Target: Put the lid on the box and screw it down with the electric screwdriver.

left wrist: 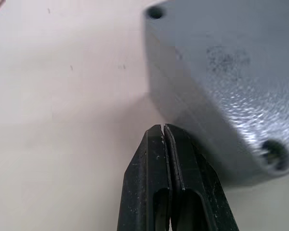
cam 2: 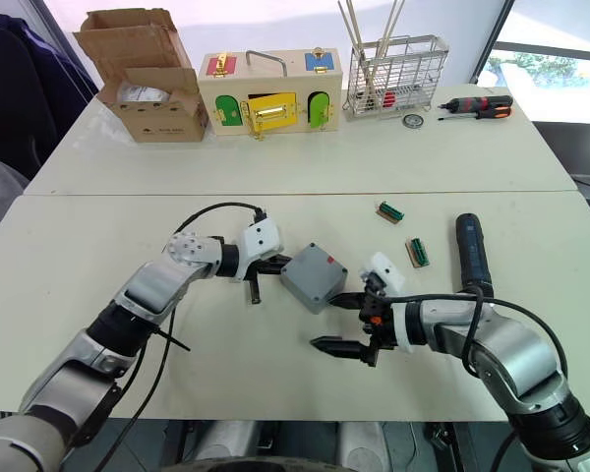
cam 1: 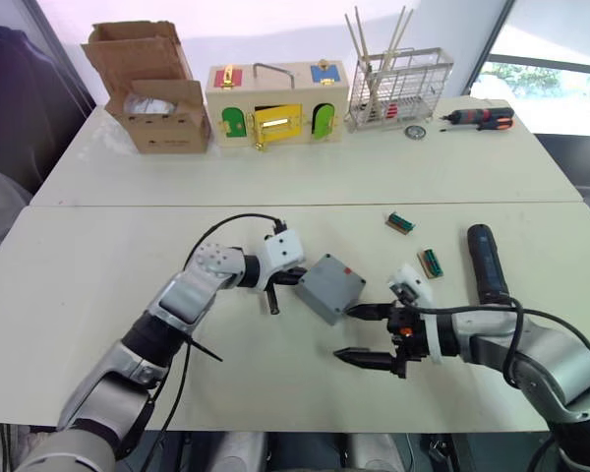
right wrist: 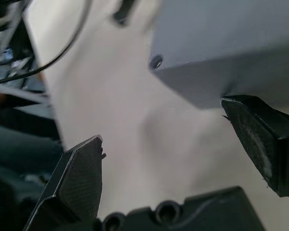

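Note:
The grey box [cam 1: 331,286] sits mid-table between my two grippers, its red mark facing up. In the left wrist view it shows a flat grey face [left wrist: 221,72] with screw holes at the corners. I cannot tell the lid apart from the box. My left gripper [cam 1: 293,278] is shut, empty, with its tips against the box's left side. My right gripper [cam 1: 360,334] is open at the box's near right corner, one finger [right wrist: 260,139] under that edge. The black electric screwdriver [cam 1: 487,264] lies on the table to the right, beyond my right arm.
Two small green parts [cam 1: 400,223] [cam 1: 431,262] lie right of the box. On the far table stand a cardboard box [cam 1: 157,113], a wooden latch box [cam 1: 275,103] and a wire basket [cam 1: 398,93]. A red-and-black screwdriver [cam 1: 482,118] lies beside them.

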